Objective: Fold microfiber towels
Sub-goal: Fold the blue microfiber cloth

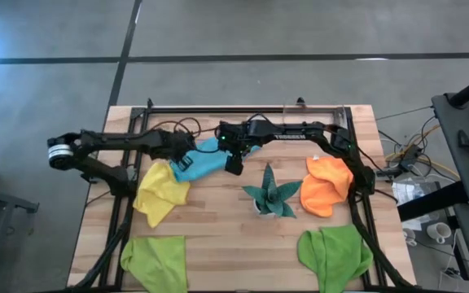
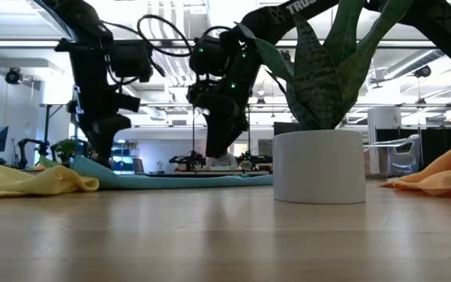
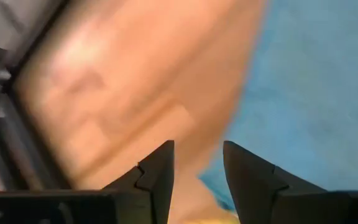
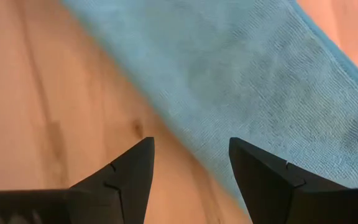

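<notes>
Blue towel (image 1: 204, 165): soft ribbed microfiber, folded into a long strip.
Left gripper (image 3: 197, 180): fingers apart, empty.
Right gripper (image 4: 191, 180): fingers apart, empty.

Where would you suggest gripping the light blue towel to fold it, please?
Probably its end edge nearest the right gripper, taken from straight above. The light blue towel lies flat as a long band on the table, so only a thin edge offers purchase.
</notes>
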Action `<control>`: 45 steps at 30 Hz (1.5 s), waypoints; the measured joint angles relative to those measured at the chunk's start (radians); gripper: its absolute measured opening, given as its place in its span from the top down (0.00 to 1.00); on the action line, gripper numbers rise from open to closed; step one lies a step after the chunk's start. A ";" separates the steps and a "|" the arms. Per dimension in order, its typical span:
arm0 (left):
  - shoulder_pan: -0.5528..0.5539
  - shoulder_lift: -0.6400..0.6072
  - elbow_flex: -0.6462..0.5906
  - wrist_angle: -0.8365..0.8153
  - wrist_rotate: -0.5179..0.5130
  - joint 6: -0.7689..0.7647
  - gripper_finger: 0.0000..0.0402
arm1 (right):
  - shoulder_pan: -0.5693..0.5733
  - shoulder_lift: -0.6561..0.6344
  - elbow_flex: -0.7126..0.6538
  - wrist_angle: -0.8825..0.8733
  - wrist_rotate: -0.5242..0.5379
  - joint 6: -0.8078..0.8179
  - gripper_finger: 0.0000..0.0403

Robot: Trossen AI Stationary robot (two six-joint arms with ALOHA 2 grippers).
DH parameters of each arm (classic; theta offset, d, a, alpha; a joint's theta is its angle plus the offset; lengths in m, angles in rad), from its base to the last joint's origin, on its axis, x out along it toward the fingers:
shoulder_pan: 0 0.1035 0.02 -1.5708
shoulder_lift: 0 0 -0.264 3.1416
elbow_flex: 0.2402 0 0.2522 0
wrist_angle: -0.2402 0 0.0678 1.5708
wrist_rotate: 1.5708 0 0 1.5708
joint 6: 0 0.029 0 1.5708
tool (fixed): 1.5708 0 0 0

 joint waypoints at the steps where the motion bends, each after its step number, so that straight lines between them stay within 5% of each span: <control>1: 0.007 -0.008 -0.004 0.014 -0.024 0.003 0.69 | 0.000 0.000 -0.012 0.021 0.003 0.011 0.49; 9: 0.010 0.058 -0.108 0.197 0.079 0.075 0.69 | -0.006 0.017 -0.093 0.170 0.061 0.127 0.49; 17: 0.011 0.164 -0.116 0.085 0.060 0.014 0.69 | -0.013 0.107 0.008 -0.032 0.184 0.078 0.49; 23: -0.038 0.062 -0.083 0.036 0.215 0.007 0.69 | -0.075 0.112 0.142 -0.161 0.317 -0.083 0.49; 30: -0.052 -0.076 -0.051 0.099 0.156 0.028 0.69 | -0.078 0.081 0.291 -0.265 0.260 -0.082 0.49; 37: -0.052 -0.100 -0.064 0.003 0.098 0.110 0.69 | 0.019 0.097 0.220 0.056 0.086 0.038 0.49; 40: -0.050 -0.193 -0.064 -0.041 0.011 0.110 0.69 | 0.083 0.129 0.182 0.221 0.062 0.056 0.49; 45: -0.052 -0.403 -0.093 -0.038 0.031 0.109 0.69 | 0.178 0.157 0.164 0.415 0.017 -0.089 0.48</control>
